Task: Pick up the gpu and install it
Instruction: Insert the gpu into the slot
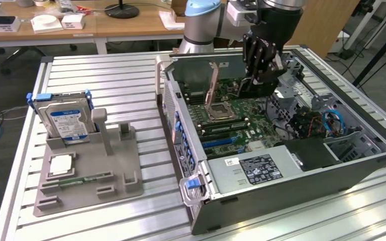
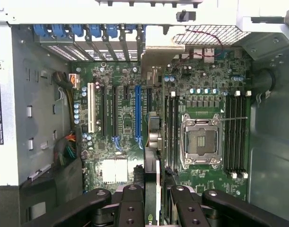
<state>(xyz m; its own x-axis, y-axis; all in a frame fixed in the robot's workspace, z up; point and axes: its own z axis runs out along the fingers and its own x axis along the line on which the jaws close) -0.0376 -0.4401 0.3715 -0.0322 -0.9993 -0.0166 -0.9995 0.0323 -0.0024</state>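
Note:
The gpu [image 1: 255,88] is a dark card hanging upright under my gripper [image 1: 259,75], over the far part of the open computer case [image 1: 293,191]. The gripper is shut on its upper edge. In the wrist view the gpu [image 2: 153,156] shows edge-on as a thin blade between my black fingers [image 2: 132,205]. Its metal end bracket [image 2: 157,46] points to the case wall with the blue clips [image 2: 95,30]. The card hovers above the green motherboard [image 2: 121,137], just beside the long blue expansion slot [image 2: 138,111]. I cannot tell whether it touches a slot.
A silver hard drive with a blue label [image 1: 66,120] stands in a grey fixture [image 1: 106,175] at the exterior view's left, with a slim memory stick [image 1: 82,179] lying on it. Inside the case are the CPU socket [image 2: 200,142], memory slots [image 2: 234,132], cables [image 1: 313,125] and a power supply [image 1: 260,168].

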